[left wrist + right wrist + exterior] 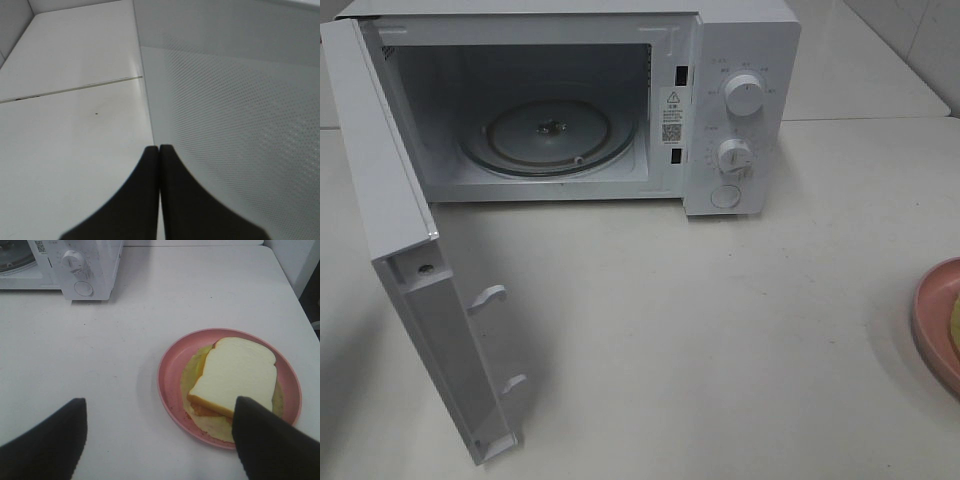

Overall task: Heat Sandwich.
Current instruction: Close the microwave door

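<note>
Right gripper (159, 440) spread above table (100, 365), empty; sandwich (235, 377) on pink plate (167, 385) at 3 o'clock, microwave (740, 100) door (410, 260) open. Left gripper (159, 150) pressed together beside the door.

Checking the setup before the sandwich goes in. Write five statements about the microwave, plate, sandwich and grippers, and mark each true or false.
1. The microwave door stands open. True.
2. The sandwich already sits on the glass turntable. False: the turntable is bare, and the sandwich lies on the pink plate on the table.
3. The right gripper is open above the table, one finger in front of the plate's edge. True.
4. The left gripper is open. False: its fingers are pressed together.
5. The plate is to the left of the microwave in the high view. False: it is at the right edge.
</note>
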